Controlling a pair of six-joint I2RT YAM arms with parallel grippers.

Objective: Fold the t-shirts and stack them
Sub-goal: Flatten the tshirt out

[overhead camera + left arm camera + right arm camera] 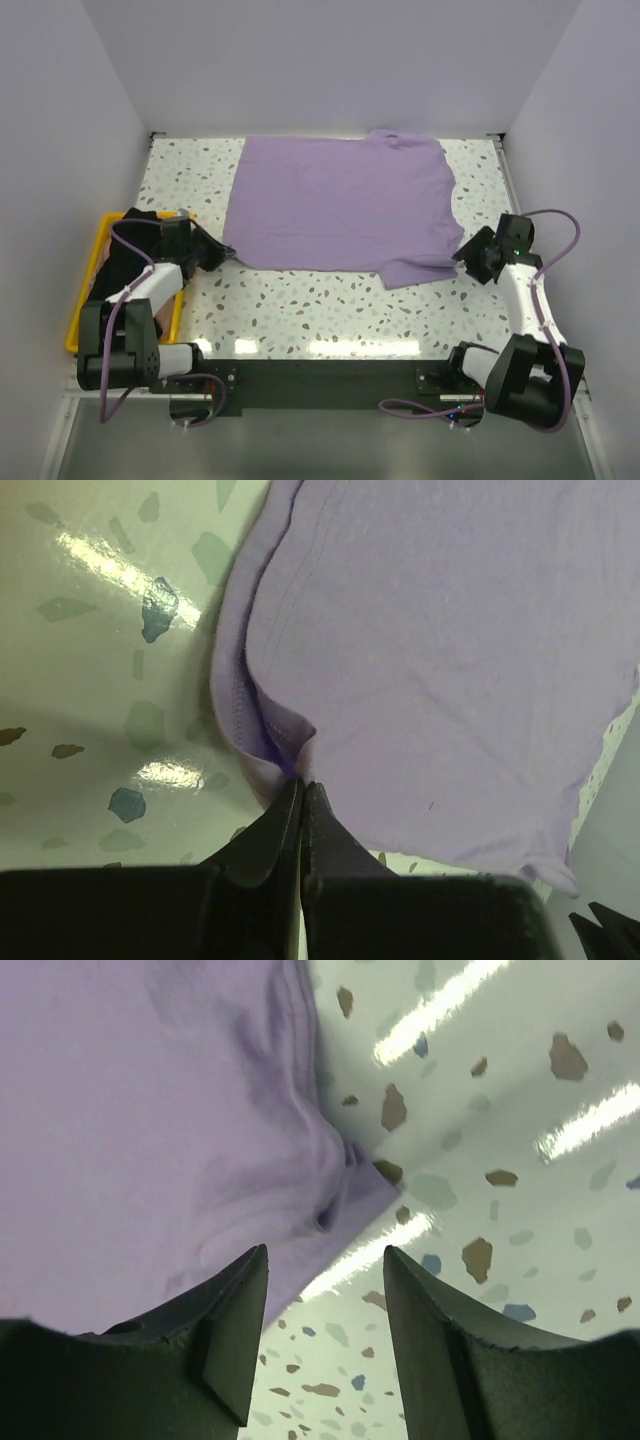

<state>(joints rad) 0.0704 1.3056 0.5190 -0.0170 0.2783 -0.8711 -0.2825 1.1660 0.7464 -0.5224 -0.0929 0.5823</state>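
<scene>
The pale lavender t-shirt (340,205) lies spread flat on the speckled table, toward the back. My left gripper (222,252) is at its near left corner. In the left wrist view the gripper (300,785) is shut on a bunched pinch of the shirt's (450,660) hem. My right gripper (462,257) is at the shirt's near right corner. In the right wrist view the gripper (325,1260) is open, and the shirt's (140,1110) corner lies on the table just ahead of the fingers, not gripped. I cannot make out the black t-shirt with certainty.
A yellow crate (82,305) stands at the table's left edge beside the left arm, with something dark in it, partly hidden by the arm. White walls close in the table at the back and on both sides. Speckled table (320,310) lies in front of the shirt.
</scene>
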